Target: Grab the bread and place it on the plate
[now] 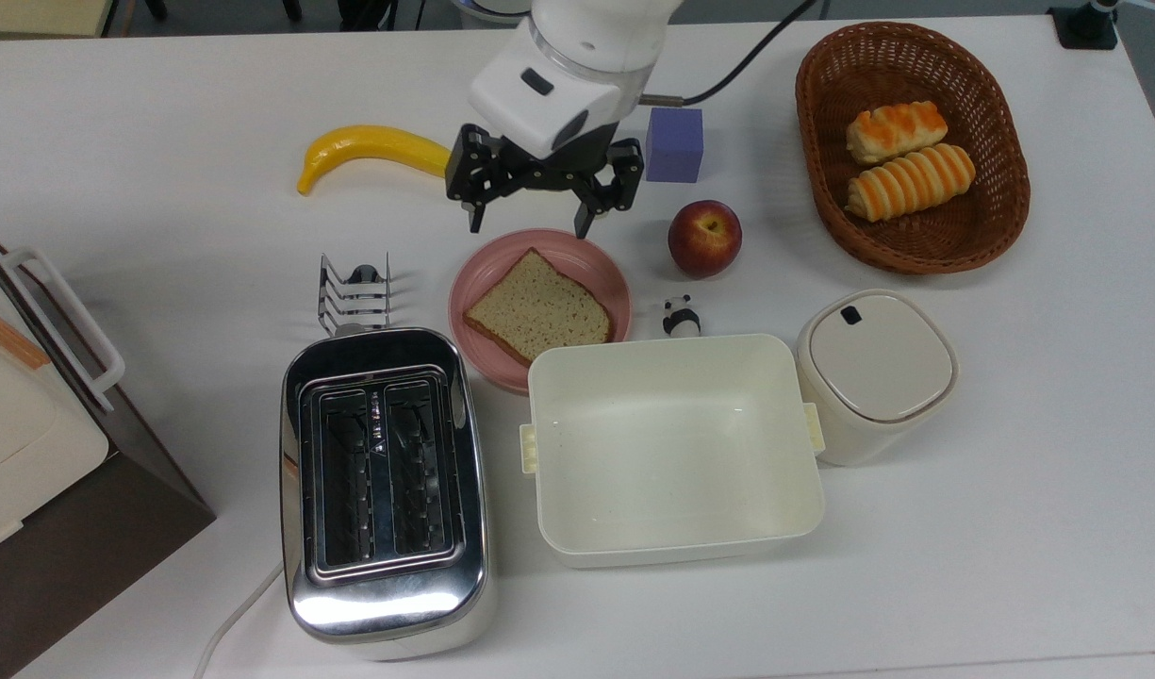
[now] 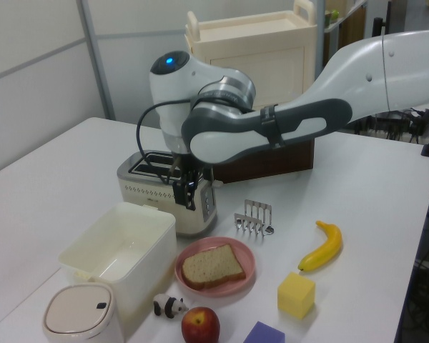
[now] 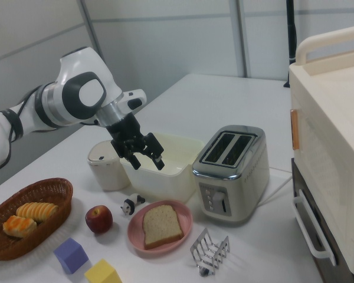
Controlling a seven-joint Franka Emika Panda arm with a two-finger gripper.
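Since the bread [image 1: 537, 307] is already lying flat on the plate [image 1: 481, 273] in the top view, the thing that matters now is where the gripper [image 1: 530, 219] sits relative to it: just past the plate's far rim, toward the top view's top, with the jaws spread wide and holding nothing. The slice's pointed corner aims up at the gap between the jaws, and its long side runs toward the tub [image 1: 673, 448] at the top view's lower right.

In the left view, the gripper [image 2: 187, 196] hangs well above the desk [image 2: 50, 186], in front of the toaster [image 2: 164, 187], and the bread [image 2: 212, 266] sits below it and toward the left view's right, clear of the jaws.

In the right view, the gripper [image 3: 146, 158] floats up high over the tub [image 3: 165, 162], open and empty, with the bread [image 3: 161, 225] and plate [image 3: 183, 234] lower down and nearer the camera. I'd say the placing is done, so any next move is just backing the arm away, and nothing's in its way upward.
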